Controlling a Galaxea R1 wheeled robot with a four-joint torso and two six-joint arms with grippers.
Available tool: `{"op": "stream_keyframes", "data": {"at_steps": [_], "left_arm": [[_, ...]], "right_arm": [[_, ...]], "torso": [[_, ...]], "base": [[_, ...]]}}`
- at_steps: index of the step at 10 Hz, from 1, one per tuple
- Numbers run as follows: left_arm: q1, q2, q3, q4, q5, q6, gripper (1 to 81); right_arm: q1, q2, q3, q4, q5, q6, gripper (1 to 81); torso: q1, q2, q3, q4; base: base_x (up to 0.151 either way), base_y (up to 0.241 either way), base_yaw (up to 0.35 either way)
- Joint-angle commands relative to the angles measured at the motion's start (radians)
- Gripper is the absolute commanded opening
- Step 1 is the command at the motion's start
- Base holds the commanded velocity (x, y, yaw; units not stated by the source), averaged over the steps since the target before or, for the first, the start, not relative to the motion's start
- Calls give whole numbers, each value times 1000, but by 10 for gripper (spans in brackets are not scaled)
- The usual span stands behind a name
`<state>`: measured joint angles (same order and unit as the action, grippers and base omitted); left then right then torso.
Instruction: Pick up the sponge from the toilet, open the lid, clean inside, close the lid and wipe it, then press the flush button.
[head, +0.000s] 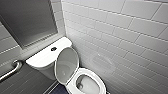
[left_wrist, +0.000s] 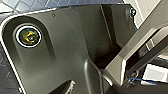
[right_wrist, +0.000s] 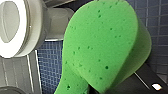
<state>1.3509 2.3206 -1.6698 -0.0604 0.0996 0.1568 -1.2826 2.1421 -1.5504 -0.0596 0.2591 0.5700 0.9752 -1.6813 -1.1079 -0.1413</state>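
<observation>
The white toilet (head: 47, 57) stands in the corner with its lid (head: 66, 63) raised and leaning back against the tank. The ring seat (head: 98, 80) is down around the open bowl (head: 86, 85). A round dark flush button (head: 53, 49) sits on top of the tank. In the right wrist view the bright green sponge (right_wrist: 100, 47) looms large, with my right gripper (right_wrist: 125, 86) shut on its lower end. Behind the sponge, that view shows the toilet's seat (right_wrist: 22, 27) from the side, above the floor.
A white tiled wall (head: 125, 37) runs close along the toilet's right side. A metal grab bar (head: 11, 70) is fixed on the left wall, below a dark framed panel (head: 27, 20). The floor is small blue tiles (right_wrist: 50, 62).
</observation>
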Motion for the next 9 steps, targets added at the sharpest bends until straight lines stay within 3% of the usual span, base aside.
{"op": "stream_keyframes", "data": {"at_steps": [1,5,8,9], "left_arm": [[-19,-27,24,-12,77,7,811],[-6,3,-24,-15,75,7,811],[17,25,-54,-15,29,6,811],[20,30,-59,-15,25,6,811]], "right_arm": [[149,-69,61,394,-224,-404,10],[414,-98,173,379,-262,-412,10],[591,-55,188,391,-388,-400,10],[620,-46,190,397,-397,-391,10]], "torso": [[0,0,0,0],[0,0,0,0],[0,0,0,0],[0,0,0,0]], "base": [[0,0,0],[0,0,0],[0,0,0],[0,0,0]]}}
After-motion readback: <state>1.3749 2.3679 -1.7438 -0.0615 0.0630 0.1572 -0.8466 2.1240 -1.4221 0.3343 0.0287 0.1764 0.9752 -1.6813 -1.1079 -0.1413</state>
